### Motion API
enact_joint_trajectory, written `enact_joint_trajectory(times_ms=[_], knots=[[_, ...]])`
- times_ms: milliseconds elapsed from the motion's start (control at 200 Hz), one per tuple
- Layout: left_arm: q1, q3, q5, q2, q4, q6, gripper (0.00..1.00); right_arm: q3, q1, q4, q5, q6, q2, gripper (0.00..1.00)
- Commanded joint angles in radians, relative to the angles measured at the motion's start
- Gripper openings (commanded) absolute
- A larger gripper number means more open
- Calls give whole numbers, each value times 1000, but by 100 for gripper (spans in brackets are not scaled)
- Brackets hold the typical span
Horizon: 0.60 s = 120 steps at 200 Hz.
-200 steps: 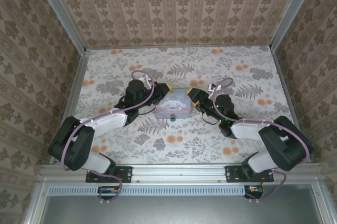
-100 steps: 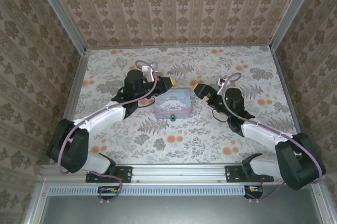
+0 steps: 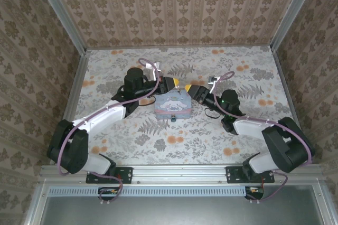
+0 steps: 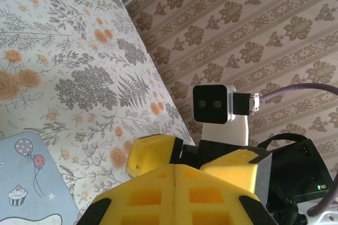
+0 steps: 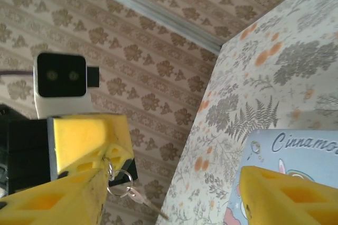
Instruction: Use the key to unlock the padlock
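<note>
left pincer [image 4: 174, 168] pinching key [image 5: 139, 196] by ring [image 5: 112, 174]; right pincer [image 3: 187, 88] spread near tin [image 3: 171, 103]; padlock [image 3: 172, 119] at tin's near edge.

The left gripper [image 4: 174, 183] is pressing its yellow fingers tight together at the bottom. Just behind it the right gripper [image 4: 191, 159] is facing this way, its little camera [image 4: 213, 104] looking over. A pale blue tin [image 4: 26, 188] is lying on the flowery table [image 4: 79, 50]

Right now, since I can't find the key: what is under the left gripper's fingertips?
A key ring with a small key dangles under the shut left gripper. The right gripper's finger is near where the ring is held.
</note>
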Motion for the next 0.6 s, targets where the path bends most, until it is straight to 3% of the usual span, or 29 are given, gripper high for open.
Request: enact_joint_trajectory(times_ms=[0,275,595], knots=[[-10,30,36,-12,44,27,0,32,22,141,-28,12,41,64],[-24,25,45,-16,50,35,0,38,44,238,-31,30,80,47],[-28,13,38,-10,55,38,0,30,57,236,-30,20,41,46]])
